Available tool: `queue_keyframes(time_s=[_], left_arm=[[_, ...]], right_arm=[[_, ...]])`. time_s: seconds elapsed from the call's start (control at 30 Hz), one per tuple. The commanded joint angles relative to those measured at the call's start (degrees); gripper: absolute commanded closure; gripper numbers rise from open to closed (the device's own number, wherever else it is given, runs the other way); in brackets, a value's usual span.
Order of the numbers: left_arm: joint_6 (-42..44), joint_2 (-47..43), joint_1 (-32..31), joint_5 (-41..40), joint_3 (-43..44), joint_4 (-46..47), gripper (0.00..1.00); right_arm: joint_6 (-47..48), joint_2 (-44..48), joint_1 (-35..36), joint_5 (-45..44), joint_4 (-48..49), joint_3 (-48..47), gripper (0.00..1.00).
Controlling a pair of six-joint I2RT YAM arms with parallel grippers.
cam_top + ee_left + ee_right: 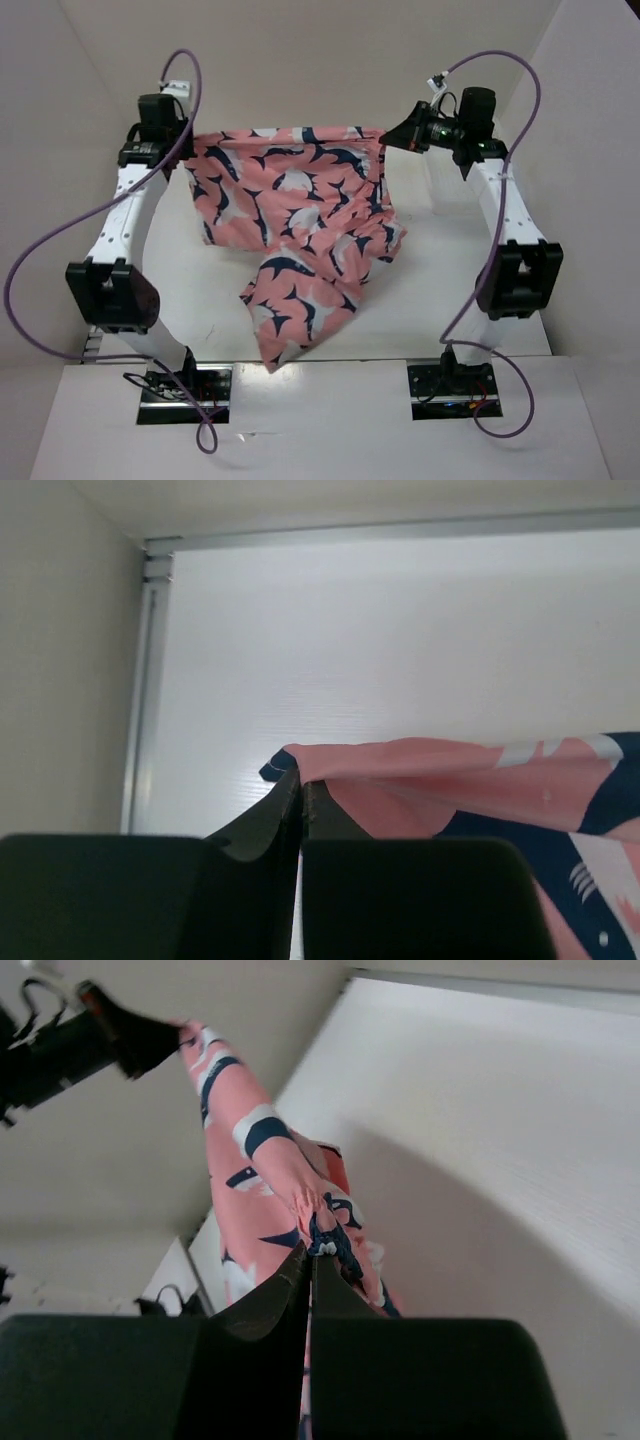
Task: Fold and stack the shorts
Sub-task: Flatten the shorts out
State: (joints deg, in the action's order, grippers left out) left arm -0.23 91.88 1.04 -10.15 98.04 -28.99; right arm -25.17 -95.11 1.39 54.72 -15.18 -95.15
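the shorts hang spread between the arms, long axis left-right, one leg trailing toward the surface near edge. left jaws and right jaws each clamped tight on a top corner; side walls close.

Robot lab — white-walled booth

Overhead camera looks down; close wrist cameras share the shorts.

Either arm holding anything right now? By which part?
Both. The left gripper, jaws shut, pinches one upper corner of the shorts. The right gripper pinches the opposite upper corner. The fabric hangs stretched between them.
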Motion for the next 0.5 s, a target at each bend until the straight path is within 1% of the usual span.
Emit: queue_keyframes(time_s=[0.0,0.03,0.07,0.1,0.13,0.17,0.2,0.23,0.27,0.3,0.37,0.4,0.43,0.47], left_arm=[[0.2,5.6,-1.7,-1.8,2.1,6.6,1.00],[0.2,7.6,-3.0,-3.2,3.1,7.7,1.00],[0.2,11.7,-3.6,-3.7,4.5,7.7,1.00],[0.2,13.7,-4.1,-3.7,8.0,7.7,0.99],[0.2,15.2,-5.2,-5.2,9.4,7.7,0.78],[0.2,17.8,-5.8,-5.2,10.6,7.7,0.44],[0.2,18.7,-6.3,-6.1,11.6,7.7,0.25],[0.2,19.3,-6.8,-6.8,13.1,7.7,0.16],[0.2,19.8,-7.6,-7.3,13.8,7.7,0.04],[0.2,19.8,-7.6,-7.9,14.7,6.3,0.02],[0.2,18.9,-8.2,-6.3,16.2,3.9,0.01],[0.2,18.1,-8.2,-4.9,16.8,0.0,0.01],[0.2,17.0,-8.2,-3.2,16.8,-2.3,0.04],[0.2,14.2,-9.5,-1.5,16.0,-4.3,0.07]], right_arm=[[0.9,-5.2,-1.4,-7.1,3.1,-0.9,1.00],[0.9,-7.0,-1.4,-8.4,2.6,-1.4,1.00],[1.4,-8.7,-1.4,-9.8,1.6,-3.4,1.00],[1.4,-12.2,-1.4,-14.2,0.6,-4.7,0.89],[2.4,-13.7,-1.4,-16.6,-0.5,-6.1,0.74],[3.7,-16.5,-1.4,-18.8,-2.4,-9.4,0.51],[4.2,-17.6,-1.4,-20.9,-3.2,-11.0,0.31],[5.0,-18.2,-1.4,-23.3,-3.8,-12.6,0.17],[6.9,-18.2,-1.4,-24.1,-4.9,-15.4,0.14],[7.5,-18.2,-1.4,-24.8,-4.9,-16.2,0.09],[8.0,-16.8,-1.4,-27.6,-5.7,-16.2,0.09],[8.9,-15.8,-1.4,-28.8,-7.0,-15.3,0.09],[9.8,-13.4,-1.4,-30.9,-7.5,-12.4,0.12],[9.8,-11.9,-1.4,-31.9,-8.0,-10.2,0.15]])
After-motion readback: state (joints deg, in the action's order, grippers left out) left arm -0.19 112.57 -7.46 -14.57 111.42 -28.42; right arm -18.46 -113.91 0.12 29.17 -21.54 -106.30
